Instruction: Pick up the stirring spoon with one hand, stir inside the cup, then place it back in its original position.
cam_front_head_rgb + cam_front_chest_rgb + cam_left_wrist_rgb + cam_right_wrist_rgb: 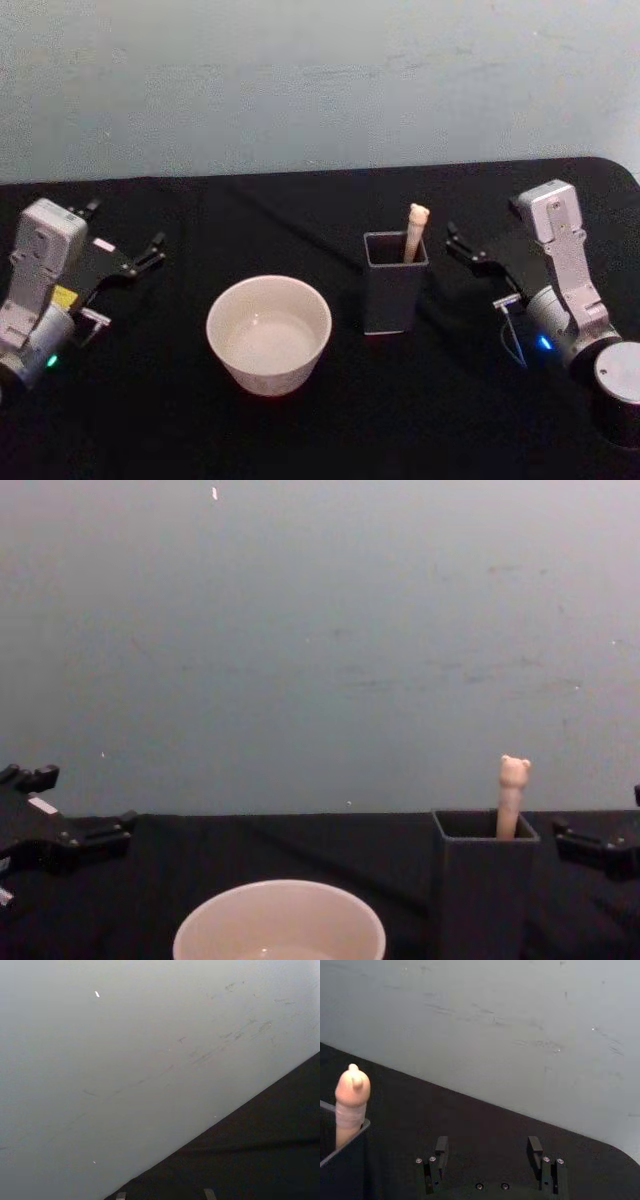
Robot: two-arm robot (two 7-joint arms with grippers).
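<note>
The stirring spoon stands upright in the dark grey square holder, its beige bear-topped handle sticking out; the bowl is hidden inside. The spoon and the holder also appear in the chest view, and the spoon shows close in the right wrist view. To the holder's left sits the cream-white cup. My right gripper hovers just right of the holder, open with nothing held; its fingers are spread wide. My left gripper rests open at the table's far left.
A black cloth covers the table, with a pale scuffed wall behind its far edge. Bare cloth lies between the cup and the left gripper and in front of both objects.
</note>
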